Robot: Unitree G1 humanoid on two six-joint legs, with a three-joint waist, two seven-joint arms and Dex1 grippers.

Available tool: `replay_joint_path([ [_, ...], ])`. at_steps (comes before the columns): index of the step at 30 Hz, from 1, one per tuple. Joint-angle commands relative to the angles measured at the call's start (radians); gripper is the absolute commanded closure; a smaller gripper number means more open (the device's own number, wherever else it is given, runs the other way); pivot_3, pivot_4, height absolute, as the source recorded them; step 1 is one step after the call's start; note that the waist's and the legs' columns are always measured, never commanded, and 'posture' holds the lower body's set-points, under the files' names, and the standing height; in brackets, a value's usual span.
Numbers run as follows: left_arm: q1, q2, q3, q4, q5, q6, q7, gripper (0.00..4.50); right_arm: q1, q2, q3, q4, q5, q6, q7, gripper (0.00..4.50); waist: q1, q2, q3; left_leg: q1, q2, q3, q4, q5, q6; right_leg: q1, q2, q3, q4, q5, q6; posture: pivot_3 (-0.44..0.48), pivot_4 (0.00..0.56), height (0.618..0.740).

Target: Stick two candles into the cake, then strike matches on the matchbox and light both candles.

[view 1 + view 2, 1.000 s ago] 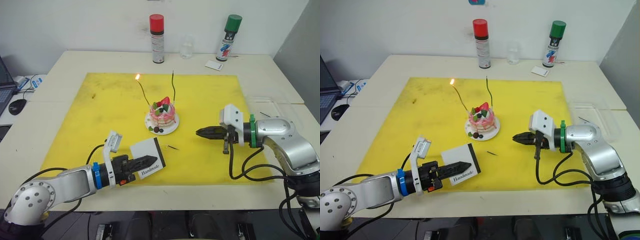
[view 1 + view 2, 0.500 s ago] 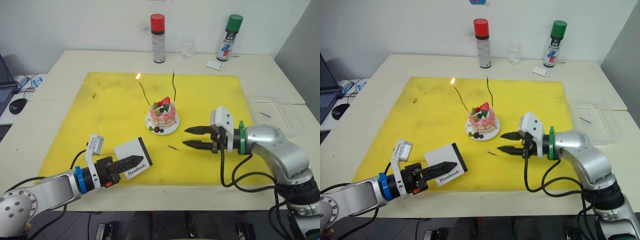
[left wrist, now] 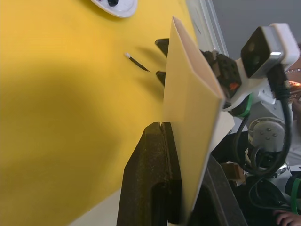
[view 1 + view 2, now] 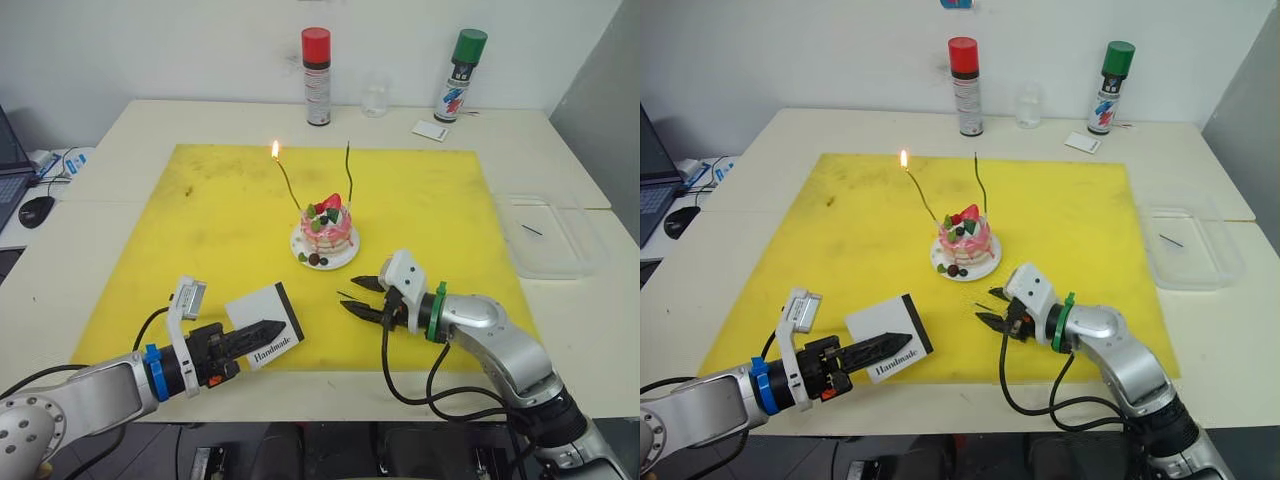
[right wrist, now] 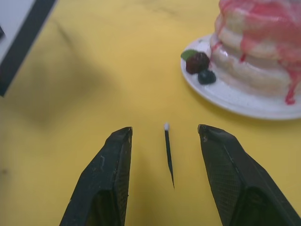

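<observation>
Between the right end effector's (image 5: 164, 155) wide-spread fingers, match (image 5: 168, 153) on mat, left end effector (image 4: 262, 333) gripping matchbox (image 4: 264, 324)

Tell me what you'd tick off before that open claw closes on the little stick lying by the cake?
1. Right gripper open: ok.
2. Match lies between its fingers: ok, roughly centred, flat on the yellow mat.
3. Match is apart from the cake and its plate: ok.
4. Matchbox ready for striking: ok, clamped in the left gripper, dark strip on the edge nearest the match.
5. Candles standing in the cake: ok, one already burning, the other unlit.
6. Fingers low enough to catch so thin a stick: cannot tell.
</observation>
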Motion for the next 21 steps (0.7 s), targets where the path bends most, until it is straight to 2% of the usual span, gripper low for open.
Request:
replay_joint_path([
  [1, 0.004, 0.016, 0.024, -0.036, -0.034, -0.016, 0.007, 4.5, -0.002, 0.016, 0.016, 0.009, -0.032, -0.053, -0.015, 2.19, 0.0, 0.0, 0.0, 0.0, 0.0, 0.0, 0.0, 0.0, 0.0, 0.0, 0.0, 0.0, 0.0, 0.0, 0.0, 0.0, 0.15, 0.74],
  [12, -0.016, 0.023, 0.008, -0.044, -0.041, -0.03, 0.025, 4.5, -0.033, 0.073, 0.044, 0.097, -0.097, -0.044, -0.045, 2.19, 0.0, 0.0, 0.0, 0.0, 0.0, 0.0, 0.0, 0.0, 0.0, 0.0, 0.0, 0.0, 0.0, 0.0, 0.0, 0.0, 0.15, 0.74],
  [15, -0.018, 0.017, 0.001, -0.053, -0.041, -0.037, 0.033, 4.5, -0.042, 0.079, 0.045, 0.118, -0.107, -0.043, -0.047, 2.82, 0.0, 0.0, 0.0, 0.0, 0.0, 0.0, 0.0, 0.0, 0.0, 0.0, 0.0, 0.0, 0.0, 0.0, 0.0, 0.0, 0.15, 0.74],
  [18, -0.012, 0.013, -0.001, -0.063, -0.041, -0.044, 0.038, 4.5, -0.043, 0.077, 0.042, 0.122, -0.109, -0.041, -0.042, 3.8, 0.0, 0.0, 0.0, 0.0, 0.0, 0.0, 0.0, 0.0, 0.0, 0.0, 0.0, 0.0, 0.0, 0.0, 0.0, 0.0, 0.15, 0.74],
  [21, -0.006, 0.013, 0.0, -0.069, -0.042, -0.05, 0.041, 4.5, -0.037, 0.068, 0.039, 0.118, -0.108, -0.042, -0.034, 3.8, 0.0, 0.0, 0.0, 0.0, 0.0, 0.0, 0.0, 0.0, 0.0, 0.001, 0.0, 0.0, 0.0, 0.0, 0.0, 0.0, 0.15, 0.74],
])
